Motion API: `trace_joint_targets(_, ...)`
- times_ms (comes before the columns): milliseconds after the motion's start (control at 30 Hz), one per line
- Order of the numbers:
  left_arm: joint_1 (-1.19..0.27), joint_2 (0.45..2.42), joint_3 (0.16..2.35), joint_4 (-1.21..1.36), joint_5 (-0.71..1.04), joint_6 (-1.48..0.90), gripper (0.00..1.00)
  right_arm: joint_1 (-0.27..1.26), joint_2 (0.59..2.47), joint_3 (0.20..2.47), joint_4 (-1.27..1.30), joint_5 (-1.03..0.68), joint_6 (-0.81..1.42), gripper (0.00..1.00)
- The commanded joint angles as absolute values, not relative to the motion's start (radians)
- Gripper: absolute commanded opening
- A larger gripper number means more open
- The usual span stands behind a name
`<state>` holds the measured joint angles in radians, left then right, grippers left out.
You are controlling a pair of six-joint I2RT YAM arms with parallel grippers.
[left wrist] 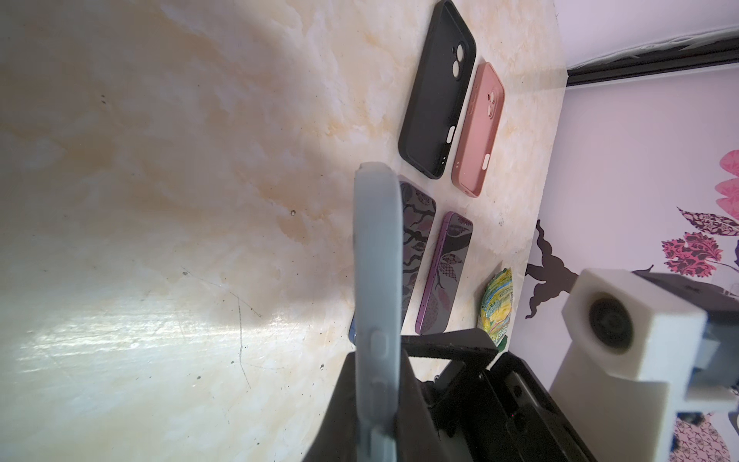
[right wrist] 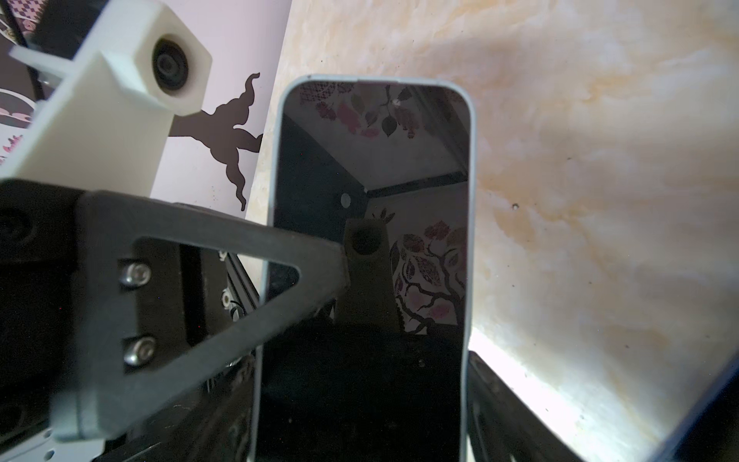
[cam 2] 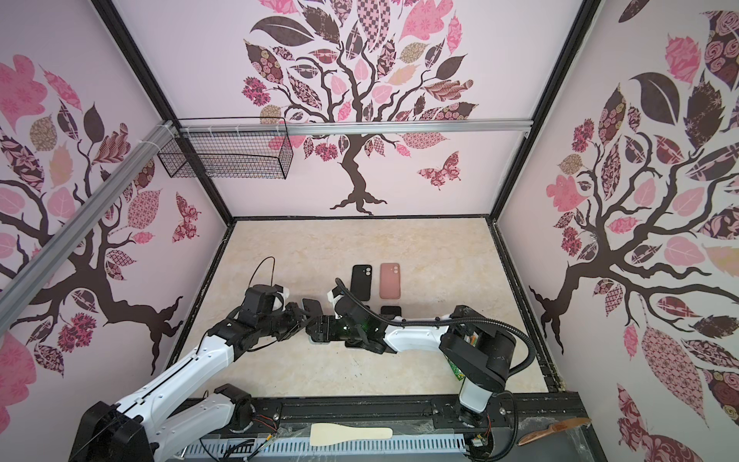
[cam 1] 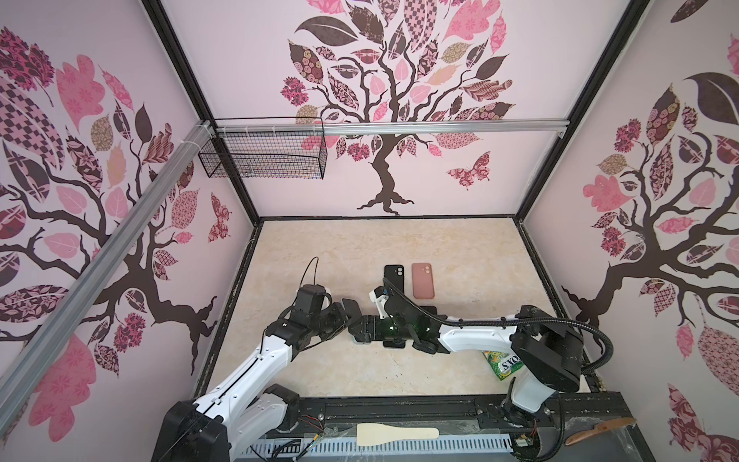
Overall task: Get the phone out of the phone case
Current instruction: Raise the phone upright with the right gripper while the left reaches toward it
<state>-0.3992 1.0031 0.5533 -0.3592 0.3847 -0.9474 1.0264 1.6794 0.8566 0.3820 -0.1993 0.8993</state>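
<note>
We hold the phone, snug in its grey case, mid-air: the right gripper clamps the case's long edges, the left gripper pinches face and back. Glass looks stiff and slippery, case rubbery; we judge a corner lip best for peeling.

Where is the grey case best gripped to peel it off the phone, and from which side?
Probably pinch the grey case at one long edge, coming side-on from the left, beyond the right tool. That tool clamps the phone across its width at one end, so the other end is free; the left tool is shut there.
</note>
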Motion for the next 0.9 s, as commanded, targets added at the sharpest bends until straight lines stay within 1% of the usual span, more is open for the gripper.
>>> trace_joint_targets(0, -0.400, 0.979, 0.570, -0.384, 0.369, -0.896, 0.00, 1.023, 1.589, 0.864, 0.427, -0.180, 0.862, 0.76)
trace_joint_targets(100, -0.400, 0.951, 0.605, -0.402, 0.342, -0.846, 0.00, 1.024, 1.531, 0.842, 0.407, -0.157, 0.800, 0.90)
trace_joint_targets(200, -0.400, 0.933, 0.655, -0.403, 0.325, -0.793, 0.00, 1.024, 1.433, 0.787, 0.405, -0.104, 0.731, 0.98)
trace_joint_targets(367, -0.400, 0.949, 0.728, -0.322, 0.386, -0.672, 0.00, 1.023, 1.258, 0.705, 0.328, 0.069, 0.605, 1.00)
trace_joint_targets(467, -0.407, 0.951, 0.755, -0.276, 0.413, -0.583, 0.00, 1.023, 1.181, 0.711, 0.198, 0.211, 0.522, 1.00)
trace_joint_targets(567, -0.408, 0.939, 0.773, -0.244, 0.464, -0.509, 0.00, 1.013, 1.132, 0.754, 0.039, 0.255, 0.403, 1.00)
trace_joint_targets(633, -0.408, 0.944, 0.806, -0.271, 0.499, -0.463, 0.00, 0.979, 1.105, 0.799, -0.075, 0.217, 0.366, 0.97)
trace_joint_targets(667, -0.408, 0.950, 0.821, -0.288, 0.511, -0.447, 0.00, 0.952, 1.089, 0.807, -0.095, 0.167, 0.355, 0.96)
trace_joint_targets(767, -0.408, 0.973, 0.853, -0.300, 0.592, -0.437, 0.00, 0.831, 1.018, 0.788, -0.068, -0.078, 0.341, 0.94)
trace_joint_targets(867, -0.408, 0.994, 0.851, -0.229, 0.726, -0.448, 0.00, 0.704, 0.973, 0.769, -0.006, -0.307, 0.377, 0.92)
